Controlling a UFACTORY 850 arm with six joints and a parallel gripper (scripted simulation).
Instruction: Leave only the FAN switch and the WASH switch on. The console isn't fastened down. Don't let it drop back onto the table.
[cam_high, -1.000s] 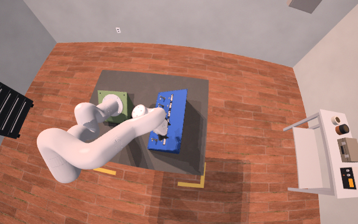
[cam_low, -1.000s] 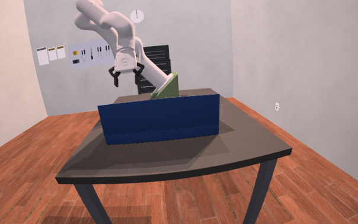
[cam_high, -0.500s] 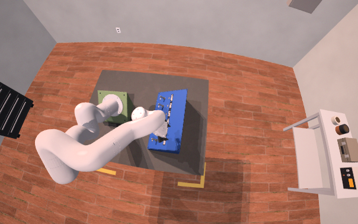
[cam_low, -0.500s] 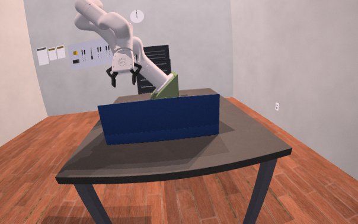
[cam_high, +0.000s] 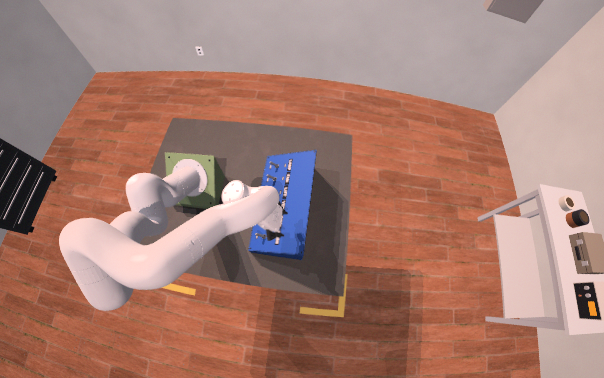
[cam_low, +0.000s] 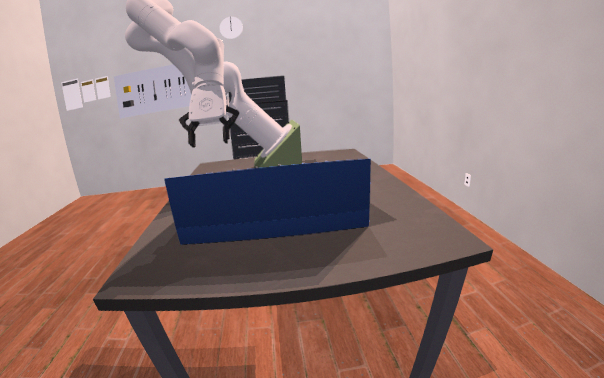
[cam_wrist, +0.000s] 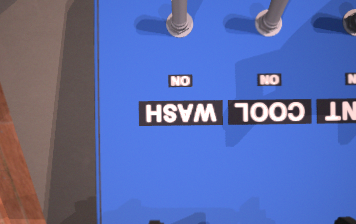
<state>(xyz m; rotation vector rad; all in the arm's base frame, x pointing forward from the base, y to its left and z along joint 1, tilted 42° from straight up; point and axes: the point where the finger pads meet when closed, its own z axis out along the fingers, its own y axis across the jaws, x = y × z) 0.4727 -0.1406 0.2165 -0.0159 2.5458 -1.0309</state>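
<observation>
A blue console (cam_high: 300, 180) (cam_low: 270, 205) (cam_wrist: 200, 170) stands on the dark table (cam_high: 332, 150) (cam_low: 300, 270), with a row of toggle switches on its sloped face. In the wrist view the labels read upside down. The WASH switch (cam_wrist: 179, 23) is the end one, near the console's left edge. The COOL switch (cam_wrist: 269, 21) is beside it, and a third switch (cam_wrist: 351, 20) is cut off at the right. Their levers run off the top edge, so I cannot tell how they are set. My gripper (cam_low: 208, 139) (cam_high: 274, 231) is open and empty. It hangs above the console's WASH end.
The arm's green mount (cam_high: 172, 165) (cam_low: 289, 147) stands on the table behind the console. A white shelf unit (cam_high: 550, 250) with small devices stands to the right. A black rack (cam_high: 20, 185) is at the left, and yellow floor marks (cam_high: 325, 311) lie beside the table.
</observation>
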